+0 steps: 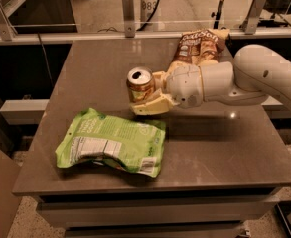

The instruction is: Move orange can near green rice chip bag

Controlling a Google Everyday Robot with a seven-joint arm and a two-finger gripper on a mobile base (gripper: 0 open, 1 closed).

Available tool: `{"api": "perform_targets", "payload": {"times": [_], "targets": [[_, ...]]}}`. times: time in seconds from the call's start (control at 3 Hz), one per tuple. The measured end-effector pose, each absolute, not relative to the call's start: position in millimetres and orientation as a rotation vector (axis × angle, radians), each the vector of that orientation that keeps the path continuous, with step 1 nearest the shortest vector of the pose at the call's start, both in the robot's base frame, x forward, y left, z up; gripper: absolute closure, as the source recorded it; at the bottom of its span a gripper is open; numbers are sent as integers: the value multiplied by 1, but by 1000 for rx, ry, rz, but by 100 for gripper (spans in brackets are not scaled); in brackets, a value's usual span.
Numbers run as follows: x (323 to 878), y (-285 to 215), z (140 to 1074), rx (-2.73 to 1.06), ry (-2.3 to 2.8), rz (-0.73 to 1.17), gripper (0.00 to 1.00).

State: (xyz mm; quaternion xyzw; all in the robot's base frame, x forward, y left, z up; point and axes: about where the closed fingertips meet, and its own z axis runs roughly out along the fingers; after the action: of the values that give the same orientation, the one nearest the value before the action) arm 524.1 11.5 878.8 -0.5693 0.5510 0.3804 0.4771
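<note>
Orange can point(140, 85): upright, silver top upward, at the middle of the table point(224, 148).
Gripper point(147, 95): reached in from the right and opening around the can, with cream fingers point(152, 107) beside and below it.
Green rice chip bag point(112, 143): laid flat, near and left of the can, close but apart; its long axis runs left to right.
Deciding relation: the bag lies near-left of the can being released, so the lowering is judged to be done.
Brown chip bag point(199, 46): far right, behind the arm.

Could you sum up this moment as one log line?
gripper: above table centre, releasing orange can | green rice chip bag: flat, front left, apart from can
</note>
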Motion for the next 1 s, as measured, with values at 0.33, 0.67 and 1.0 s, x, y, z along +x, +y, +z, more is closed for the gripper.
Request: {"api": "perform_targets", "payload": {"times": [0.33, 0.67, 1.0], "targets": [[528, 5, 867, -1399, 1413, 903, 36], [532, 2, 860, -1413, 1445, 879, 12], [533, 0, 857, -1415, 1455, 875, 0]]}}
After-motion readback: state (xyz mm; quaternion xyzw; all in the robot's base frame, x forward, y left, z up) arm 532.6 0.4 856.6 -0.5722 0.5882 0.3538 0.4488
